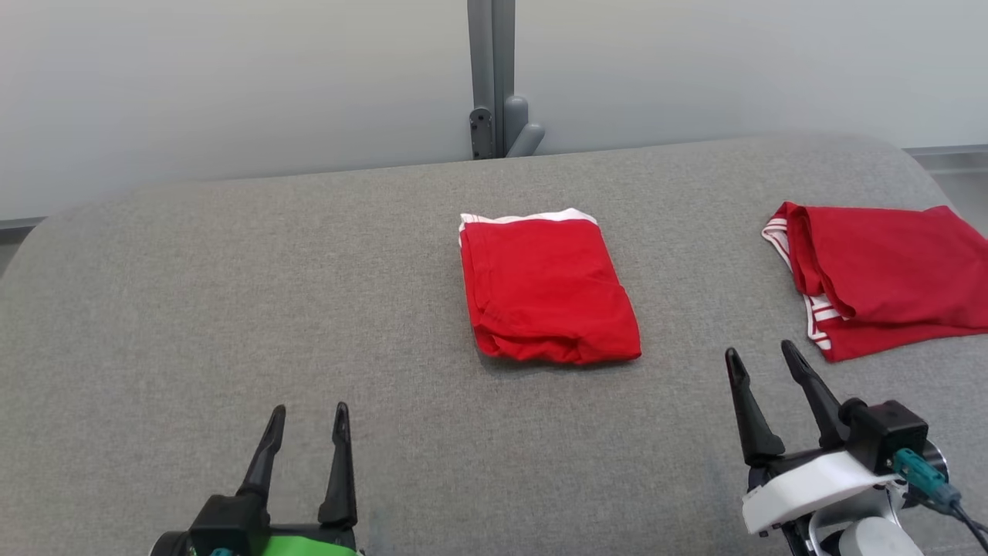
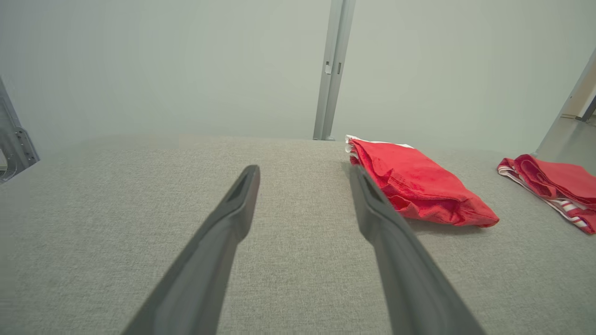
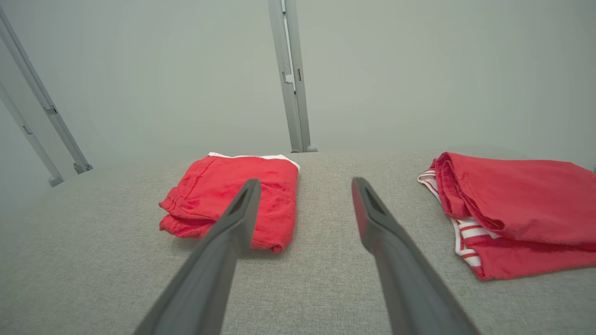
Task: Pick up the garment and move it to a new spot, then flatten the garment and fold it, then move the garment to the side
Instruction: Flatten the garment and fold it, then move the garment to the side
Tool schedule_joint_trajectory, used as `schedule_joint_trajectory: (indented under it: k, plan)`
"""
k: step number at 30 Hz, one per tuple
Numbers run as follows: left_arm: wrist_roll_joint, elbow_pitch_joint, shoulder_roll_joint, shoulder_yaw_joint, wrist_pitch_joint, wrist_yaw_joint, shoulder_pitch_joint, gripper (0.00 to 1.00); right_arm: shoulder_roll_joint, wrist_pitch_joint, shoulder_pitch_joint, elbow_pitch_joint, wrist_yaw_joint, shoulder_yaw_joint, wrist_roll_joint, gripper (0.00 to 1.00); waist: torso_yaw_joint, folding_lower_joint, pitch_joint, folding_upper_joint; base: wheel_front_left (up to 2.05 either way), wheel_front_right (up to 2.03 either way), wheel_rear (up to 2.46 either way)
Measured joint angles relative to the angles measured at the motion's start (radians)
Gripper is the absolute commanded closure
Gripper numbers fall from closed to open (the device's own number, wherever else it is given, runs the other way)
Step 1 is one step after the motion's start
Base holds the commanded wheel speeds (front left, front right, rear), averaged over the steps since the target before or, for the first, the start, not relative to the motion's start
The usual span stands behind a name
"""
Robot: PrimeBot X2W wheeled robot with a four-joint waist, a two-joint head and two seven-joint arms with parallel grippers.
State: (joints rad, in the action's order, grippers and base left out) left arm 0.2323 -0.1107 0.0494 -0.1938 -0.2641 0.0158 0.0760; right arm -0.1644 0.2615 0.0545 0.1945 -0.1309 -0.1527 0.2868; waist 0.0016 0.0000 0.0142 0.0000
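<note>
A red garment [image 1: 546, 287] with a white band along its far edge lies folded into a neat rectangle at the middle of the grey padded table [image 1: 231, 309]. The left wrist view has this garment [image 2: 419, 186] to the right of the fingers; the right wrist view has the garment [image 3: 233, 197] partly behind the left finger. My left gripper [image 1: 309, 421] stands open at the near left, empty and well short of it. Near the front right, my right gripper [image 1: 764, 359] is open and empty too, between the folded garment and the table's right end.
A second red garment [image 1: 880, 274] with red-and-white striped trim lies folded at the table's right end, also the red garment [image 3: 512, 209] in the right wrist view. A grey post [image 1: 494, 77] rises behind the table against a pale wall. The table's left half is bare grey fabric.
</note>
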Motion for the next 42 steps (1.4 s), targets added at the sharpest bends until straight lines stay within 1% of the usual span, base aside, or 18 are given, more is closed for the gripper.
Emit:
schedule_joint_trajectory:
  k: [3,4,6,13,24,31,42]
  plan:
    - [-0.017,0.023,0.001,0.027,0.0,-0.003,0.03,0.0,0.021,0.0,-0.043,-0.044,0.0,0.03,-0.016,0.0,-0.002,0.0,0.015,0.0,0.0,0.0,0.0]
    - [-0.043,0.047,0.0,0.037,0.0,-0.008,0.05,0.0,0.032,0.0,-0.064,-0.07,0.0,0.044,-0.032,0.0,-0.003,0.0,0.027,0.0,0.0,0.0,0.0]
    - [-0.053,0.061,0.0,0.046,0.0,-0.011,0.074,0.0,0.039,0.0,-0.089,-0.086,0.0,0.053,-0.044,0.0,-0.002,0.0,0.039,0.0,0.0,0.0,0.0]
    - [-0.089,0.074,0.0,0.049,0.0,-0.017,0.11,0.0,0.046,0.0,-0.126,-0.117,0.0,0.043,-0.089,0.0,0.009,0.0,0.062,0.0,0.0,0.0,0.0]
    - [-0.092,0.074,0.0,0.06,0.0,-0.005,0.115,0.0,0.04,0.0,-0.153,-0.122,0.0,0.033,-0.108,0.0,0.035,0.0,0.072,0.0,0.0,0.0,0.0]
    - [-0.092,0.073,0.0,0.062,0.0,0.002,0.115,0.0,0.04,0.0,-0.153,-0.121,0.0,0.028,-0.11,0.0,0.035,0.0,0.069,0.0,0.0,0.0,0.0]
    - [-0.094,0.073,0.0,0.039,0.0,0.012,0.114,0.0,0.043,0.0,-0.157,-0.106,0.0,0.019,-0.099,0.0,0.036,0.0,0.079,0.0,0.0,0.0,0.0]
